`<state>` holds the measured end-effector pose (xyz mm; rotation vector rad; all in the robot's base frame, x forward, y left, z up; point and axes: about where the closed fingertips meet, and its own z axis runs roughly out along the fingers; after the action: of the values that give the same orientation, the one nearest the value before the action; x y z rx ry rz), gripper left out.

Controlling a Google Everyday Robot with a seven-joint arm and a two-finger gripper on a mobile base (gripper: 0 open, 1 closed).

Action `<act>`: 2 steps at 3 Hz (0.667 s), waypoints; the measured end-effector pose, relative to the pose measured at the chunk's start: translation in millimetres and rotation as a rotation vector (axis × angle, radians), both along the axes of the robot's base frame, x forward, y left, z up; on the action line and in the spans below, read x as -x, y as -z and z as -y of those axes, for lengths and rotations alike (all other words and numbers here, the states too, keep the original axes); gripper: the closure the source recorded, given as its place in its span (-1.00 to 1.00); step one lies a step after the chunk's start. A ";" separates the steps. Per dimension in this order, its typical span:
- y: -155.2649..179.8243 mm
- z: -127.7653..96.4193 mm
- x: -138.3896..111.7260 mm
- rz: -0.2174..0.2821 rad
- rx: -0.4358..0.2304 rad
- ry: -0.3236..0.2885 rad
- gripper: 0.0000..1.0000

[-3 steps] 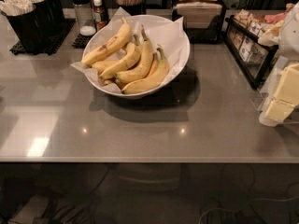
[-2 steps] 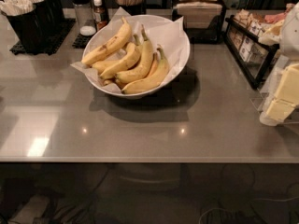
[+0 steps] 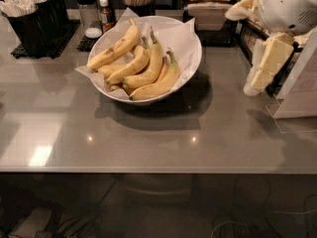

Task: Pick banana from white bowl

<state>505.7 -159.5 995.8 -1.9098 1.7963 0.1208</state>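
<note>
Yellow, brown-blotched banana (image 3: 115, 48) lies untouched in white bowl (image 3: 196, 53), well left of the gripper (image 3: 265, 66), which hangs clear of the bowl; it is open. Judged: approach, grasp, lift all remain.

Wide round white bowl (image 3: 196, 58): glossy, smooth, glazed look. Lined with crinkled matt white paper (image 3: 174, 32). Long yellow banana with brown blotches (image 3: 115, 48): smooth, dull skin. Grey countertop (image 3: 148, 138): smooth, semi-gloss, mirrors light spots. Cream plastic-looking gripper (image 3: 257, 76) at far right, above the counter: matt. Black square cutlery holder (image 3: 34, 29): matt plastic look.
</note>
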 end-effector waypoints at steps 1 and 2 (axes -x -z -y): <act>2.2 -55.4 -41.2 -0.020 -0.145 -0.232 -1.00; -7.7 -105.2 -65.1 -0.004 -0.185 -0.388 -1.00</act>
<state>570.8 -54.4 1003.5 -2.0952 1.3442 0.4108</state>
